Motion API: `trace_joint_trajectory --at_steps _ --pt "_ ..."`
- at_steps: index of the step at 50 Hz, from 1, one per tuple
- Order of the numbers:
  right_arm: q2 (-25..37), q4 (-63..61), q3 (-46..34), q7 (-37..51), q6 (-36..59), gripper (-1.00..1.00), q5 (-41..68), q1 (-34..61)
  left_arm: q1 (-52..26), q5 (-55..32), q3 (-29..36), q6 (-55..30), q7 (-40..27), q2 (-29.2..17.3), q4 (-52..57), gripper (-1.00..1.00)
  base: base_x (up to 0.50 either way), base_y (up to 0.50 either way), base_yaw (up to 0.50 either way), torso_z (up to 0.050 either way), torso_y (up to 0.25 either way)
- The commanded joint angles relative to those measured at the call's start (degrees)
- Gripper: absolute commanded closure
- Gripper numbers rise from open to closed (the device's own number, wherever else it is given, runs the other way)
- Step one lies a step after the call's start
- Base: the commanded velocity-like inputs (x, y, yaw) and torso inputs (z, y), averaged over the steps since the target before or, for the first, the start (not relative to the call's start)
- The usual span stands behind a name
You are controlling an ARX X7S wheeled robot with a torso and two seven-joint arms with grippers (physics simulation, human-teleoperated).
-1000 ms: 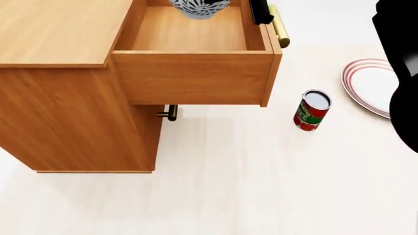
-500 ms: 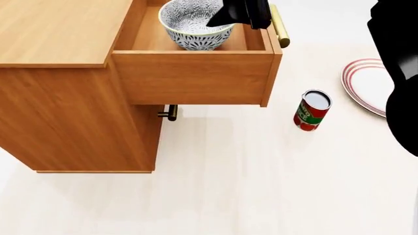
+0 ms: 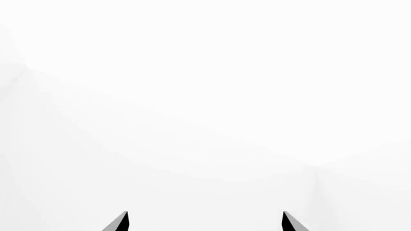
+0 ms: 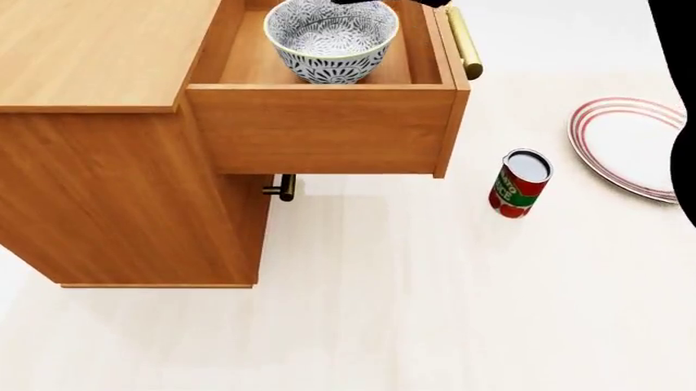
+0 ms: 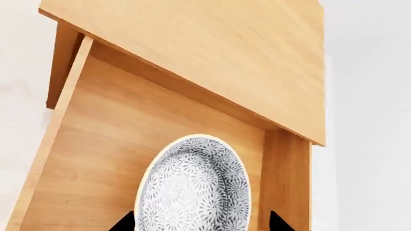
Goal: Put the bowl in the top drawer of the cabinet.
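Observation:
The blue-grey and white speckled bowl stands upright inside the pulled-out top drawer of the orange-brown cabinet. In the right wrist view the bowl lies below my right gripper, whose two dark fingertips stand wide apart on either side of the rim, open and off it. In the head view only a black sliver of that gripper shows at the top edge above the bowl. My left gripper is open and faces plain white with nothing between its fingers.
A red can stands on the pale floor right of the drawer. Further right lies a red-rimmed white plate, partly behind my black right arm. A smaller brass handle sticks out under the drawer.
The bowl came down into the drawer and now rests there. My right gripper let go of it and rose almost out of the head view.

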Motion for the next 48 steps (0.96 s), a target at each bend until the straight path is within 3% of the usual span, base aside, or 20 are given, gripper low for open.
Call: trace_joint_trajectory --at_steps 1,4,9,12,15,26,31,39,48 --pt "0.8 1.3 13.1 1.8 -3.4 -1.0 -8.3 1.9 1.3 1.4 -0.2 0.6 1.3 0.7 0.2 -1.0 0.0 0.0 0.0 0.0 0.0" --pt "2.0 1.3 19.4 3.5 -4.5 -1.0 -10.8 2.5 2.2 2.1 -0.5 0.9 2.0 1.3 0.3 -1.0 0.0 0.0 0.0 0.0 0.0" --pt "5.1 -0.9 23.2 6.9 -4.8 -1.0 -11.5 2.4 2.8 3.0 -0.4 1.2 2.6 1.8 0.2 -1.0 0.0 0.0 0.0 0.0 0.021" --pt "16.9 -26.7 24.3 14.3 11.6 -1.0 -8.8 -3.2 3.1 3.7 -0.3 1.5 3.0 2.3 0.1 -1.0 0.0 0.0 0.0 -0.001 0.12" --pt "23.5 -45.6 26.7 20.2 19.6 -1.0 -6.1 -6.6 3.5 4.1 -0.3 1.7 3.2 2.7 0.1 -1.0 0.0 0.0 0.0 -0.001 0.12" --pt "43.0 -84.3 41.6 45.1 39.8 -1.0 7.2 -18.8 5.0 7.1 0.4 2.8 4.6 4.7 0.0 -1.0 0.0 0.0 0.0 -0.001 0.12" --pt "49.0 -95.1 50.8 56.0 45.2 -1.0 17.2 -26.0 5.9 8.4 0.8 3.3 5.2 5.8 -0.1 -1.0 0.0 0.0 0.0 -0.001 0.12" --pt "56.8 -105.1 65.7 71.7 43.3 -1.0 31.3 -42.5 8.3 10.7 1.3 3.8 6.4 7.3 -0.3 -1.0 0.0 0.0 0.0 -0.001 0.12" --pt "60.0 -112.9 88.6 83.1 29.3 -1.0 37.4 -73.2 11.2 14.7 2.5 5.1 8.6 9.7 -1.2 -1.0 0.0 0.0 0.0 -0.001 0.12"
